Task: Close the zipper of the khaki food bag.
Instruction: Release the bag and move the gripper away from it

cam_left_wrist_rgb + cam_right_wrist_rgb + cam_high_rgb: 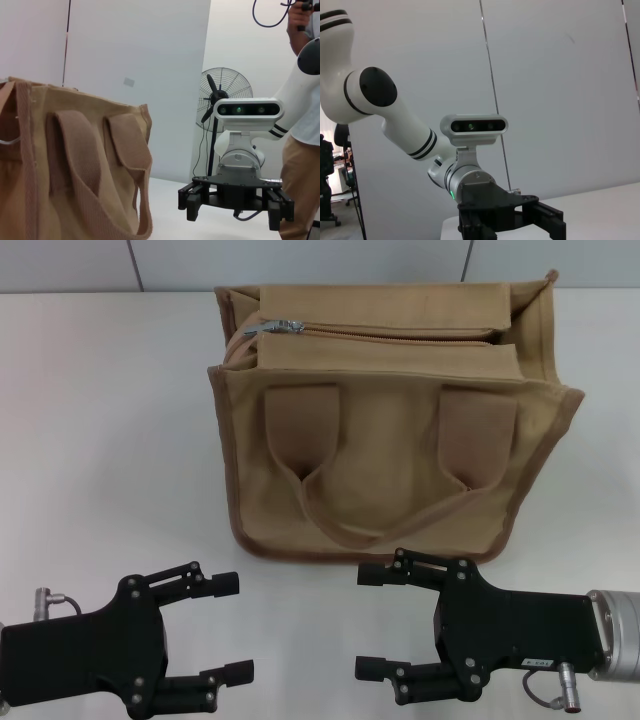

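Note:
The khaki food bag (385,430) stands upright in the middle of the table, its handles (340,525) hanging down the front side facing me. The zipper (400,331) runs along the top, with its silver slider (276,328) at the left end. My left gripper (232,628) hovers above the table in front of the bag's left half, open and holding nothing. My right gripper (369,622) sits in front of the bag's right half, also open, with its fingers pointing at the left one. The left wrist view shows the bag (75,175) close up and the right gripper (236,205) farther off.
The white table (100,440) reaches a grey wall just behind the bag. In the left wrist view, a fan (225,95) and a person (300,150) stand beyond the table. The right wrist view shows only my left arm and the left gripper (510,225).

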